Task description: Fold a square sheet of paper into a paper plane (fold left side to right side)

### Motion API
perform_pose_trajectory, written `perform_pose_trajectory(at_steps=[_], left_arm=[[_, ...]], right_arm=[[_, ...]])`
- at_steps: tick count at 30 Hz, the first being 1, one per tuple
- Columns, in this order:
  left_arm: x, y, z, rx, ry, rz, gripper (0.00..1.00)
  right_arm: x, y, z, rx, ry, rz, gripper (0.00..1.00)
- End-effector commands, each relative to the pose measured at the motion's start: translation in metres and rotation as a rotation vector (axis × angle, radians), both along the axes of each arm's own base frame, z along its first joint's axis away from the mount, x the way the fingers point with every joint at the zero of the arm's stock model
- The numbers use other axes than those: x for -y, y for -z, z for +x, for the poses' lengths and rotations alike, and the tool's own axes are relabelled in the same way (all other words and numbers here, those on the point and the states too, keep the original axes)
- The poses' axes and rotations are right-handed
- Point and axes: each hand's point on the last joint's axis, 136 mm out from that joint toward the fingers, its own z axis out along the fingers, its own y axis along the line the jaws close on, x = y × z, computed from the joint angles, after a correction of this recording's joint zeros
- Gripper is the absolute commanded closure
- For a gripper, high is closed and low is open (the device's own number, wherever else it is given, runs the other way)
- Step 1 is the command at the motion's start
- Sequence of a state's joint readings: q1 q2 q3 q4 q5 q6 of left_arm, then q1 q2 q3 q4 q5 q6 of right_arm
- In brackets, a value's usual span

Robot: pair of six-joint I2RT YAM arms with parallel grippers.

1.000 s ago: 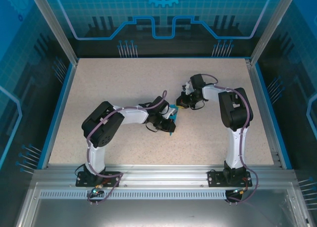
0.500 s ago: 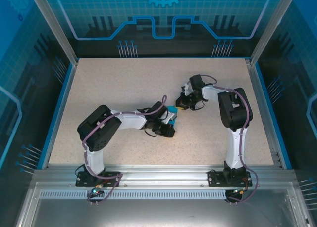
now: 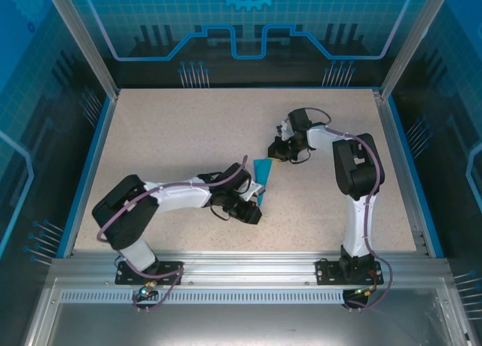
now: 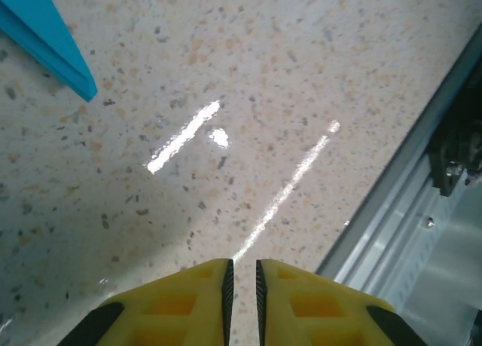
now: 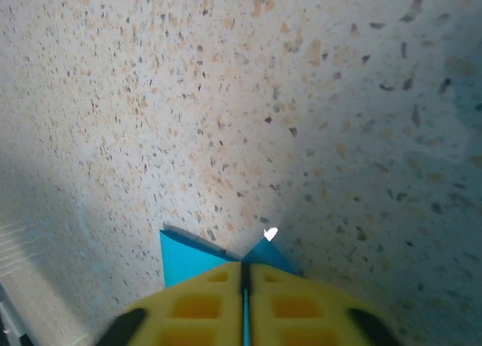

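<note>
The cyan-blue paper (image 3: 262, 179) is folded into a slim pointed paper plane shape and sits mid-table between the two arms. My right gripper (image 3: 273, 151) is at its far end. In the right wrist view the yellow fingers (image 5: 199, 304) of my right gripper (image 5: 243, 274) are shut on a thin blue edge, with flaps of the paper (image 5: 188, 257) spreading out ahead of them. My left gripper (image 3: 254, 215) sits by the near tip, apart from it. In the left wrist view my left gripper (image 4: 242, 274) is open by a narrow gap with nothing in it, and the paper tip (image 4: 53, 44) is at the upper left.
The speckled beige tabletop (image 3: 188, 135) has a blue raised border (image 3: 90, 165) on both sides. An aluminium rail (image 3: 241, 263) runs along the near edge and also appears as the rail (image 4: 407, 210) in the left wrist view. Glass panels enclose the back.
My left arm has stretched out and swung back toward the near edge. Its gripper has let go of the paper and parted slightly. More of the folded paper lies uncovered. My right gripper barely moved.
</note>
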State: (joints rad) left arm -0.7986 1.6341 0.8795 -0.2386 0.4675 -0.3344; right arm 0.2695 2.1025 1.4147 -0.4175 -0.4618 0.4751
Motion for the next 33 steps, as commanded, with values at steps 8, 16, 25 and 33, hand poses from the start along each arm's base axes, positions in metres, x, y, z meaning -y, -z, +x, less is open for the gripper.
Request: perform_pose_trajectory(at_steps=[8, 16, 25, 33], left_arm=[[-0.057, -0.055, 0.081, 0.433, -0.429, 0.095, 0.5], [-0.103, -0.067, 0.104, 0.542, -0.698, 0.177, 0.19], [-0.111, -0.055, 0.099, 0.532, -0.709, 0.202, 0.06], [-0.123, -0.056, 0.098, 0.563, -0.741, 0.216, 0.04]], right_arm=[[0.02, -0.072, -0.039, 0.133, 0.0, -0.244, 0.52], [-0.013, -0.034, -0.092, 0.073, -0.057, -0.427, 0.39], [-0.014, -0.016, -0.097, 0.028, -0.06, -0.508, 0.6], [-0.042, -0.048, -0.098, 0.097, -0.114, -0.347, 1.0]])
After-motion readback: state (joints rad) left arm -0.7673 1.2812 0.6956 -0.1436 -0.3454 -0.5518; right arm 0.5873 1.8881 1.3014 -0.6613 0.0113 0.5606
